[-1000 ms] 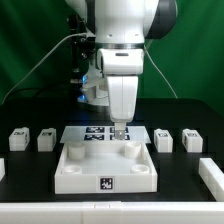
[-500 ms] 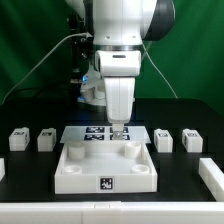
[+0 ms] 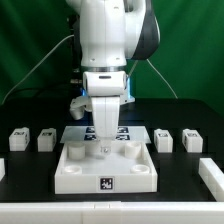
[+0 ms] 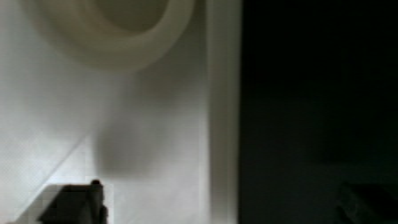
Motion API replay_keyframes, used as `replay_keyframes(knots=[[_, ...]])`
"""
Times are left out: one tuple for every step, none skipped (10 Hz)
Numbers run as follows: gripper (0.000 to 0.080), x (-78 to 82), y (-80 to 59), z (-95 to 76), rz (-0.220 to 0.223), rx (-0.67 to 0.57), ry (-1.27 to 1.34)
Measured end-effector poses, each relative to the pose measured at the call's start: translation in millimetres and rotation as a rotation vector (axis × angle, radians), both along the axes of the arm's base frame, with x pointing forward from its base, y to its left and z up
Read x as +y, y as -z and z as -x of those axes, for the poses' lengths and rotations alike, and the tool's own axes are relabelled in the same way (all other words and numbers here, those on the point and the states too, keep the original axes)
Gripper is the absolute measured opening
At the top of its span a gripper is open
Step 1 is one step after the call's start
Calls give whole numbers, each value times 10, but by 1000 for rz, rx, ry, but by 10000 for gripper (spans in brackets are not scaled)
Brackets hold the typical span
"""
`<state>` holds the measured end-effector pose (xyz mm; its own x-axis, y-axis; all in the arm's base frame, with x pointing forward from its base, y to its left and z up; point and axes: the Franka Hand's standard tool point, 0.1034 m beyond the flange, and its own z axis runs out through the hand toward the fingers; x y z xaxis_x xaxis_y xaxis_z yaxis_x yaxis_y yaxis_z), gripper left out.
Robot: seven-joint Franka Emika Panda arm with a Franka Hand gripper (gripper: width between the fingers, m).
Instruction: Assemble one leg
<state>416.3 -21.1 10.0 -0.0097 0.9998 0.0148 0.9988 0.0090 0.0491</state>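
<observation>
Four small white legs with tags stand on the black table beside the wide white panel [image 3: 70, 170]: two on the exterior view's left [image 3: 18, 138] [image 3: 46, 138] and two on its right [image 3: 164, 138] [image 3: 191, 138]. My gripper [image 3: 105, 143] is down at the panel's back part, far from every leg. In the wrist view the gripper [image 4: 214, 195] hangs close over the panel [image 4: 125, 120], by a round hole [image 4: 134, 25] and the panel's edge. One dark finger [image 4: 71, 205] shows. The other is lost against the dark table. The jaws stand wide apart with no leg between them.
The marker board [image 3: 128, 133] lies just behind the panel, partly hidden by my arm. A white part [image 3: 211, 172] lies at the exterior view's right edge, another at the left edge [image 3: 2, 168]. Cables hang behind the arm.
The arm has swung toward the exterior view's left and turned at the wrist. The gripper now sits lower, over the panel's back part. The legs have not moved.
</observation>
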Motion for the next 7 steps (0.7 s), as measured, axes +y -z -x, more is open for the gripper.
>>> replay_keyframes(knots=[[650,-49,34,-43,-1,1,11],[650,-99,41,-61,-1,2,22],[650,-107,43,-60,-1,2,29],[510,-107,45,-58,-1,3,30],[510,-108,45,-57,-1,3,30],[371,-108,46,-57,-1,3,31],[235,-108,48,-56,-1,4,31]])
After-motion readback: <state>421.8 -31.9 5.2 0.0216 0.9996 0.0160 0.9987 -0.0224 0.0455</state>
